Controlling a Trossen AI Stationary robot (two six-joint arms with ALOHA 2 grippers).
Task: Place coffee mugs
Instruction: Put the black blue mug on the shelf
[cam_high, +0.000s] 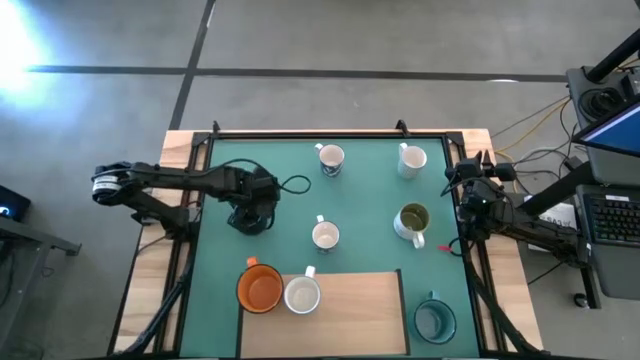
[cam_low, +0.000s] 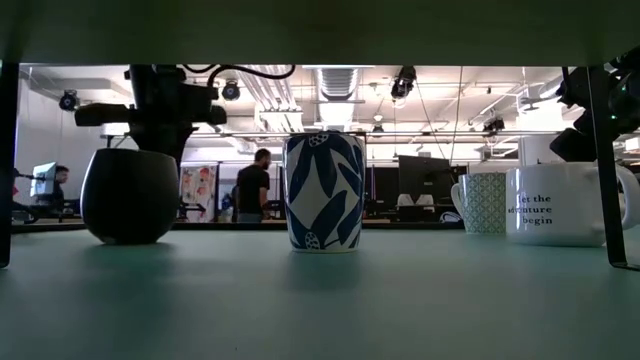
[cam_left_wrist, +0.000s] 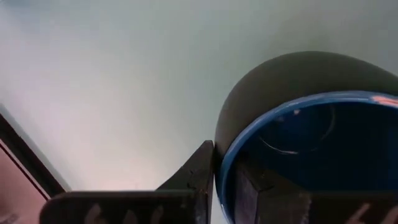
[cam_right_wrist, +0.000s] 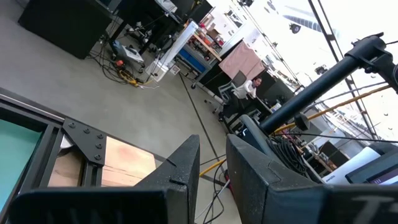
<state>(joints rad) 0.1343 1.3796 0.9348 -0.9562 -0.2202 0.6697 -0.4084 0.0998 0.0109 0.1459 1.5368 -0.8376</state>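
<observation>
Release is the step in hand, by my reading: the left claw (cam_left_wrist: 225, 186) pinches the rim of the dark blue mug (cam_high: 248, 215), one finger inside and one outside, and the mug sits on the left part of the tabletop (cam_high: 370, 225). To do it well, part the fingers fully, then lift straight up — a sideways pull could tip the mug.

Nearest the front edge, an orange mug (cam_high: 260, 288) and a white mug (cam_high: 302, 294) stand touching on a wooden board (cam_high: 340, 315), with a teal mug (cam_high: 434, 320) at near right. Mid-table stand another white mug (cam_high: 325, 236) and an olive-lined mug (cam_high: 412, 220); two more white ones stand far. The right claw (cam_right_wrist: 211, 168) waits at the right edge — holding nothing, fingers slightly apart. Beyond lies a lit workshop with people.
</observation>
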